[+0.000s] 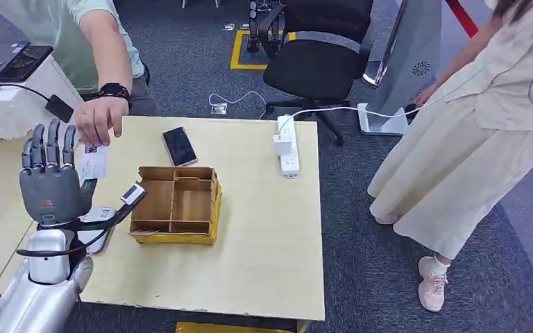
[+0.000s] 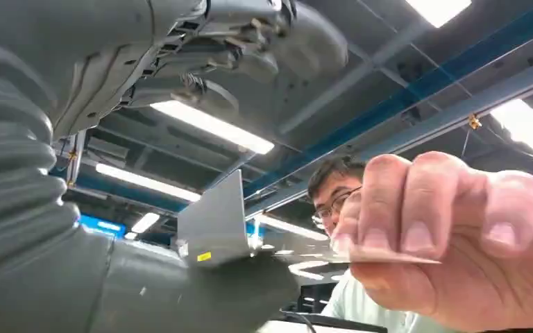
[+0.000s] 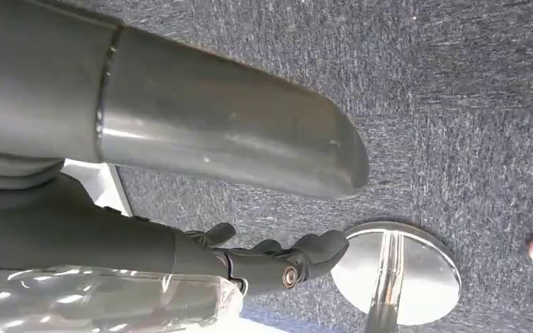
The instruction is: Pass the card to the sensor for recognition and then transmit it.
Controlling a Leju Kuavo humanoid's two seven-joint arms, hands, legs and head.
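Pale wooden table [image 1: 264, 236] is being used as the work surface, with grey carpet around it; on it are being kept a wooden divided tray [image 1: 177, 205], a dark phone [image 1: 179, 146] and a white power strip [image 1: 288, 146]. A second person in a light skirt is standing off to the right.

The left hand [image 1: 50, 177] is being held raised above the table's left part, palm away from the camera and fingers spread upright, with nothing gripped in it. The card [image 1: 94, 161] is being pinched by a person's hand [image 1: 100, 119] just beside those fingers; in the left wrist view the card [image 2: 361, 254] is being seen nearly edge-on, as a thin flat sheet with its long axis running from the person's fingers [image 2: 430, 229] toward the robot's thumb [image 2: 201, 291].

The right hand [image 3: 277, 263] is being left hanging over the carpet near a chair base, fingers loosely curled with nothing in them.

By judgement, the handover from the person to the robot is still under way, since the card is in the person's grasp and not yet the robot's. Whether the sensor step is done cannot be told; no sensor can be identified with confidence.
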